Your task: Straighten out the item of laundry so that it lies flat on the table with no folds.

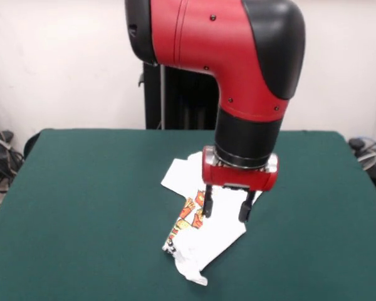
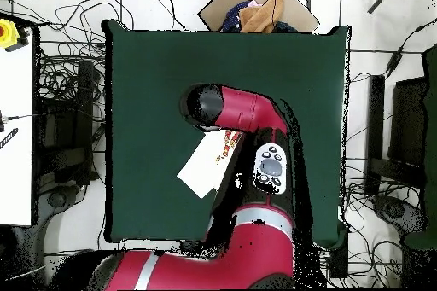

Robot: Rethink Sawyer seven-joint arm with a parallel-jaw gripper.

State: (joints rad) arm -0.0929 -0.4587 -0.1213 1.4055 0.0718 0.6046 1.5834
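The item of laundry (image 1: 203, 238) is a small white T-shirt with red-orange food prints, lying crumpled and folded over itself near the middle of the green table (image 1: 81, 207). In the overhead view the shirt (image 2: 203, 166) shows partly, the rest hidden under the arm. My gripper (image 1: 226, 209) hangs just above the shirt's upper right part, its two black fingers (image 1: 208, 204) spread apart with nothing between them. The overhead view hides the gripper under the red arm.
The red and black arm (image 2: 256, 134) reaches out over the table's middle. A cardboard box with cloth (image 2: 256, 10) sits beyond the table's far edge in the overhead view. Cables lie on the floor around the table (image 2: 154, 74).
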